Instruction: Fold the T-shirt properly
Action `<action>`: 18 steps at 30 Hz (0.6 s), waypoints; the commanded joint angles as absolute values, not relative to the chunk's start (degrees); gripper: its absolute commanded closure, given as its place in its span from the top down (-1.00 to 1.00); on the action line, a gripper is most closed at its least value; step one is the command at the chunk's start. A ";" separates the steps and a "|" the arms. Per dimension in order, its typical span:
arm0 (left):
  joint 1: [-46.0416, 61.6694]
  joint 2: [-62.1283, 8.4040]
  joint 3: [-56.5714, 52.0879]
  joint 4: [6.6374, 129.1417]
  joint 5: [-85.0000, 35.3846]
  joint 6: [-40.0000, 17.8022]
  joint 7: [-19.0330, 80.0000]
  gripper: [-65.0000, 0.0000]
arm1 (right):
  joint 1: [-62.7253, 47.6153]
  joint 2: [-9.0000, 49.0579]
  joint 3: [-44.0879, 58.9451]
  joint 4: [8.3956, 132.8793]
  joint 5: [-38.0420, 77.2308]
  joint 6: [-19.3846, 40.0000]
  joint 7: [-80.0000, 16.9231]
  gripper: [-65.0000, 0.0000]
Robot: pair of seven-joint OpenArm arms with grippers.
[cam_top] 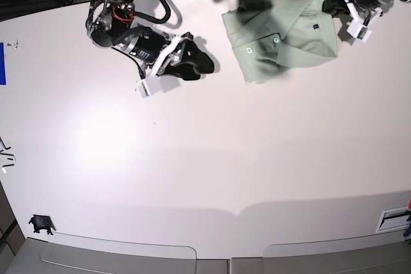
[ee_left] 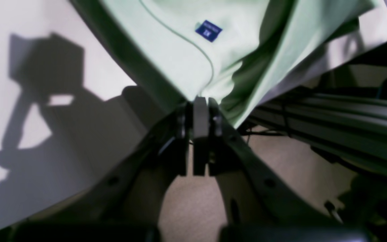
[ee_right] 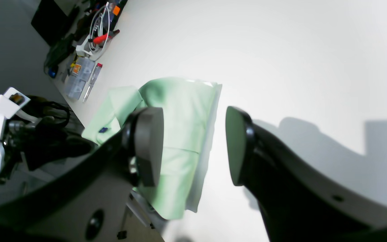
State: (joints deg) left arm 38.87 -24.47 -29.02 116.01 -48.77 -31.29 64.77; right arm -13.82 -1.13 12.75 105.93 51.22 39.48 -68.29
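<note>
The pale green shirt (cam_top: pixel 282 40) lies folded at the table's far right, with its buttons facing up. Its green cloth (ee_left: pixel 180 43) and small blue tag (ee_left: pixel 208 31) fill the top of the left wrist view. My left gripper (ee_left: pixel 200 101) is shut on the shirt's edge at the table's rim, where the cloth bunches between the fingers; from the base it shows at the shirt's right corner (cam_top: pixel 331 1). My right gripper (ee_right: pixel 193 148) hangs open above the table with nothing between its pads, the shirt (ee_right: pixel 180 111) lying beyond it. From the base it sits left of the shirt (cam_top: pixel 202 63).
Cables and small tools (ee_right: pixel 92 30) crowd the table's far edge beside the shirt. A metal frame rail (ee_left: pixel 331 114) runs below the table rim. A small black object (cam_top: pixel 40 224) sits near the front left corner, a white slotted part (cam_top: pixel 392 219) at the right edge.
</note>
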 commanded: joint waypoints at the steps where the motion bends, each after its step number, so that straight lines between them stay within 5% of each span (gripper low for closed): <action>1: 39.22 -25.10 -30.35 117.01 -49.52 -31.22 64.27 -1.00 | -13.34 -1.10 12.69 107.04 52.93 39.88 -67.40 -0.15; 18: 42.89 -25.10 -34.46 116.99 -57.36 -32.36 66.41 -1.00 | -13.34 -1.10 12.69 107.04 52.93 39.90 -67.42 -0.15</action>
